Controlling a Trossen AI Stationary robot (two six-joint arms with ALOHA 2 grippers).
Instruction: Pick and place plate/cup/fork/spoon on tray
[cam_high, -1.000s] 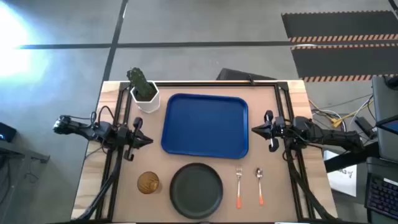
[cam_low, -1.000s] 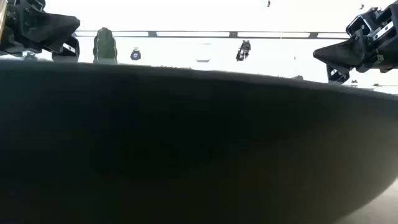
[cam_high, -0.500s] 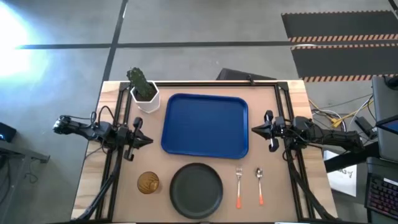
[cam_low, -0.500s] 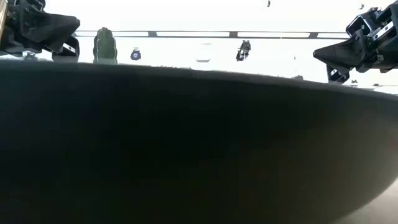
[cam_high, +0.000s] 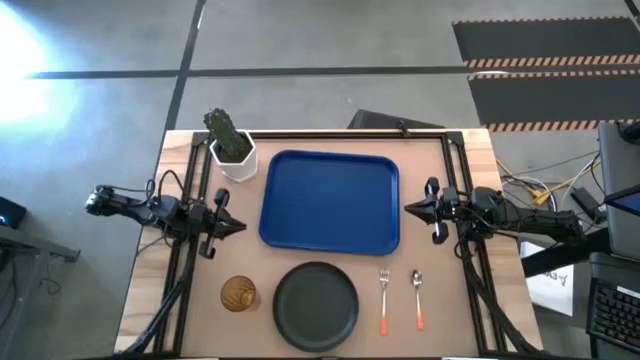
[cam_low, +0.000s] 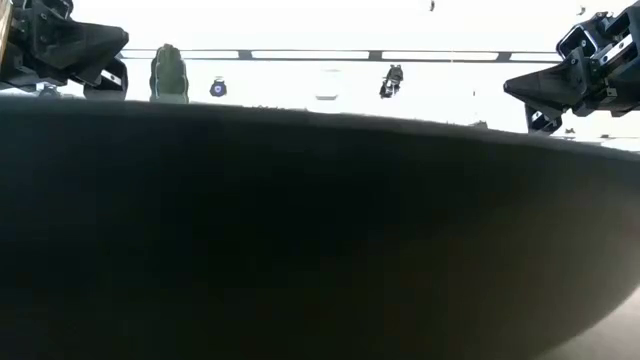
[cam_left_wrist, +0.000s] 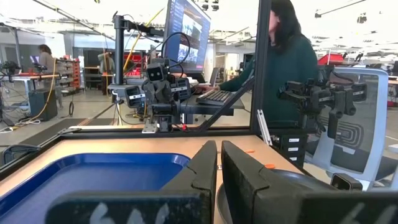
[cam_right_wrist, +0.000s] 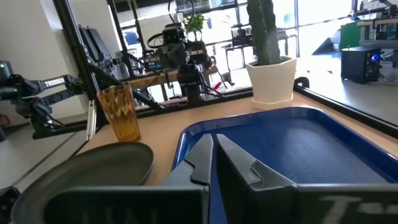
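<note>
While both arms reach in level from opposite sides of the table, neither holds anything. The left gripper (cam_high: 240, 226) hangs just off the tray's (cam_high: 330, 200) left edge, its two fingers (cam_left_wrist: 202, 171) pressed together and pointing across at the other arm. The right gripper (cam_high: 408, 209) mirrors it just off the tray's right edge, fingers (cam_right_wrist: 202, 158) likewise together and aimed back at the left one. In the low view each shows as a dark wedge high at one side, the left gripper (cam_low: 122, 40) and the right gripper (cam_low: 508, 87), above the plate's (cam_low: 320, 230) dark bulk, which fills most of that view.

The tray lies bare in the middle of the table (cam_high: 465, 165), towards its far edge. Along the near edge stand, from left to right, the cup (cam_high: 238, 293), the plate (cam_high: 316, 303), the fork (cam_high: 383, 300) and the spoon (cam_high: 417, 297); the cup is just beside the plate, and fork and spoon lie parallel, handles towards the near edge. A potted cactus (cam_high: 230, 145) stands near the tray's far left corner.

The tabletop is pale wood with a black frame (cam_high: 340, 134) along its edges. Around it is grey concrete floor (cam_high: 330, 40) with dark lines and striped hazard tape (cam_high: 545, 62). The left wrist view shows a workshop beyond the table, where a person (cam_left_wrist: 280, 68) in a dark green top sits at a keyboard before a monitor (cam_left_wrist: 186, 31).
</note>
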